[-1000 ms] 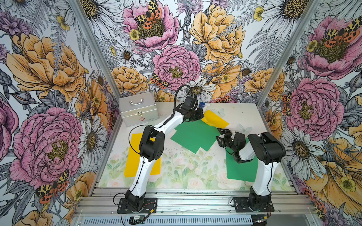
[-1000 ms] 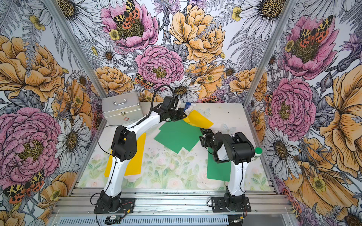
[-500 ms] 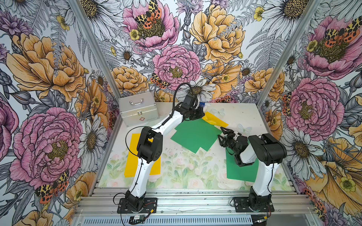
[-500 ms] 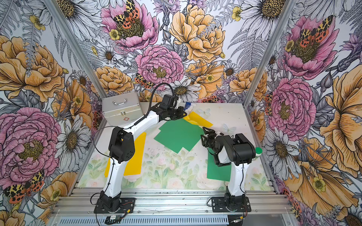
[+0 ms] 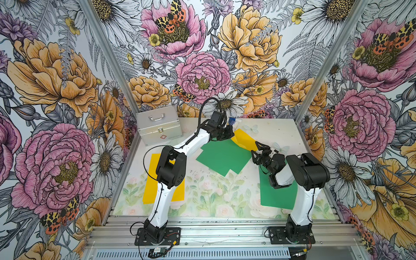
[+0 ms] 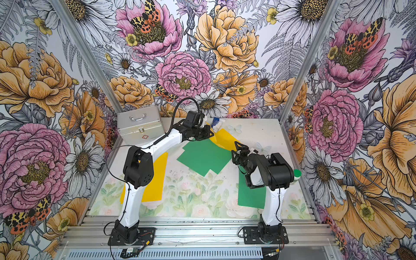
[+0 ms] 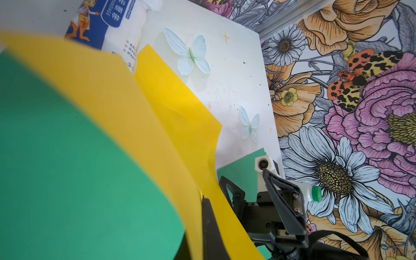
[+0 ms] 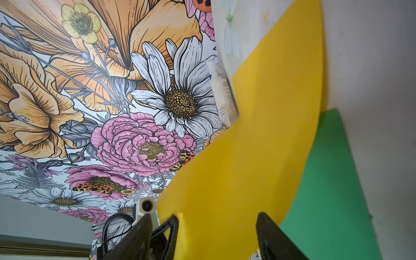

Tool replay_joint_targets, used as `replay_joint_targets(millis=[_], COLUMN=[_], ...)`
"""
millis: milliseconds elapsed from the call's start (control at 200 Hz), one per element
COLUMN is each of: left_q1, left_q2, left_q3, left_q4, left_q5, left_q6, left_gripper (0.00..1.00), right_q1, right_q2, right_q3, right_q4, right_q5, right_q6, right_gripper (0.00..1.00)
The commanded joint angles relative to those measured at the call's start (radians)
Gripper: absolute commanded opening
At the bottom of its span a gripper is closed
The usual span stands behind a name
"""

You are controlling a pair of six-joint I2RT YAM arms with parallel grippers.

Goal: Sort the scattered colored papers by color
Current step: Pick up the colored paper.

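Left claw (image 5: 230, 134) is stretched to the far side of the worktop (image 5: 276, 132), clenched on the edge of a yellow sheet (image 5: 244, 138) that curls up off the surface. Right claw (image 5: 256, 149) sits at that sheet's other end, released. Its fingers (image 8: 267, 236) are spread wide, with the yellow edge between them. Overlapping green sheets (image 5: 222, 157) lie mid-worktop, touching the yellow one. A single green sheet (image 5: 276, 193) lies near right under the right arm. A second yellow sheet (image 5: 150, 180) lies near left.
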Motion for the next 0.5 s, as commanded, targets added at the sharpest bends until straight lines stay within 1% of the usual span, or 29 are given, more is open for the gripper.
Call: replay_joint_targets(millis=[0, 100, 355, 495], left_q1=[-0.011, -0.012, -0.012, -0.014], left_q2=[-0.054, -0.055, -0.055, -0.057], left_q3=[-0.002, 0.0, -0.008, -0.011], left_q4=[0.008, 0.008, 0.008, 0.009], left_q5=[0.003, 0.002, -0.001, 0.0], left_q6=[0.026, 0.027, 0.029, 0.028], left_gripper=[0.0, 0.0, 0.0, 0.0], right_q1=[0.003, 0.004, 0.009, 0.009], right_q2=[0.036, 0.048, 0.024, 0.043], right_q3=[0.005, -0.006, -0.054, -0.071], right_q4=[0.013, 0.012, 0.013, 0.012], right_q5=[0.011, 0.011, 0.003, -0.014], right_q6=[0.021, 0.029, 0.041, 0.049], right_gripper=[0.74, 0.73, 0.71, 0.67])
